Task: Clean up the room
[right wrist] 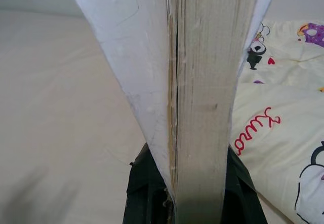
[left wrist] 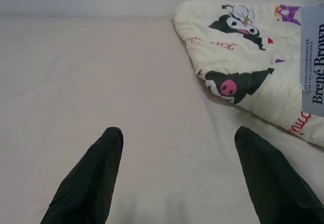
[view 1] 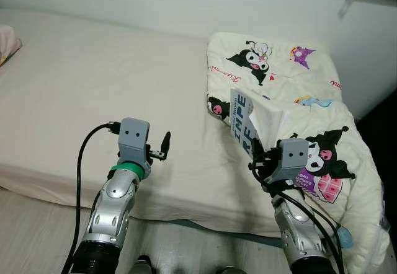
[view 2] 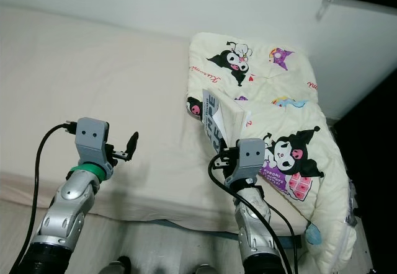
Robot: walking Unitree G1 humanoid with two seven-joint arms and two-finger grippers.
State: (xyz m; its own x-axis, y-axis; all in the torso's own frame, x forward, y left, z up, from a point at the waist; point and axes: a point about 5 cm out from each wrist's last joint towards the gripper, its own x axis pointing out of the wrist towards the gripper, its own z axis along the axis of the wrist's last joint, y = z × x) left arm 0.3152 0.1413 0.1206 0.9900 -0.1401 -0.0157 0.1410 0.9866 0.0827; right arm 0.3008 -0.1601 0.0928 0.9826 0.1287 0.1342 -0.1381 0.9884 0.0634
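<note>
Paper-and-card item: one paperback book [view 1: 246, 120], pale cover with large dark lettering, held upright above the bed's edge at about 3 o'clock in the head views. Right gripper [right wrist: 188, 196]: fingers closed on the lower edge of the book, the page block pinched between them, the front cover splaying away from the pages. Left gripper [left wrist: 179, 176]: fingers spread wide, holding nothing, poised over bare mattress [view 1: 93, 94] at about 8 o'clock.

Cream quilt [view 1: 291, 82], printed with black cartoon characters, lies folded and rumpled at 2 o'clock, one side trailing off the bed toward the floor. Pink-edged pillow [view 1: 7, 43] corner at 10 o'clock.

Hazards, as judged:
- Grip sits on one narrow edge only; the tall book may pivot or slide out if the arm swings or tilts quickly.
- Loose front cover could catch on the quilt and bend or tear.
- Book released here would likely land on the quilt's slope and slip off the bed.
- Black cable [view 1: 84, 156] looped beside the left arm might snag during a reach.
- Overhanging quilt near the robot's feet is a possible trip point when walking.
</note>
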